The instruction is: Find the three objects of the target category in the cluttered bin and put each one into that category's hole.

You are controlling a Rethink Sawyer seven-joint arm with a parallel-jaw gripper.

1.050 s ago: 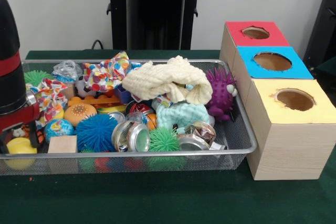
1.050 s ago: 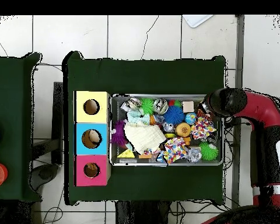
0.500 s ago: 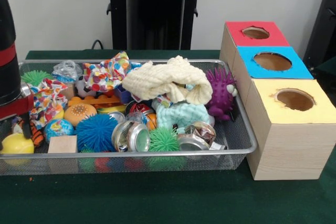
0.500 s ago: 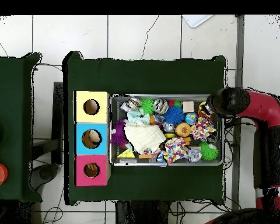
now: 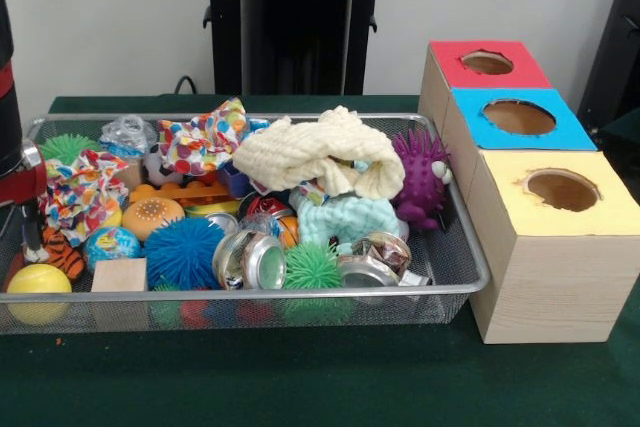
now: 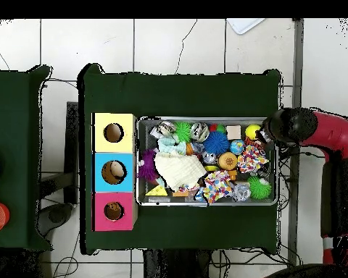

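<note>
- The gripper sits at the far left edge of the front view, right over the end of the wire bin. Only a sliver of it and the red and black arm shows, so I honestly can't tell if it's open, closed or holding anything.
- Just below it, a yellow ball lies loose in the bin's corner, with a tiger-striped toy touching it and a plain wooden block beside that.
- Going outward: a blue spiky ball, an orange dotted ball, a green spiky ball and some shiny crushed cans along the front wall.
- The middle is buried under a cream knitted cloth with a pale blue knit beneath it, plus a polka-dot fabric behind.
- A purple spiky toy leans at the end nearest the boxes.
- The three boxes on the desk are the red box, blue box and yellow box, touching in a row just beside the bin.
- Progress, my guess: can't see into the holes, the bin is packed, and nothing is clearly in transit, so most or all of the sorting looks left to do. I can't tell which category is the target either.
</note>
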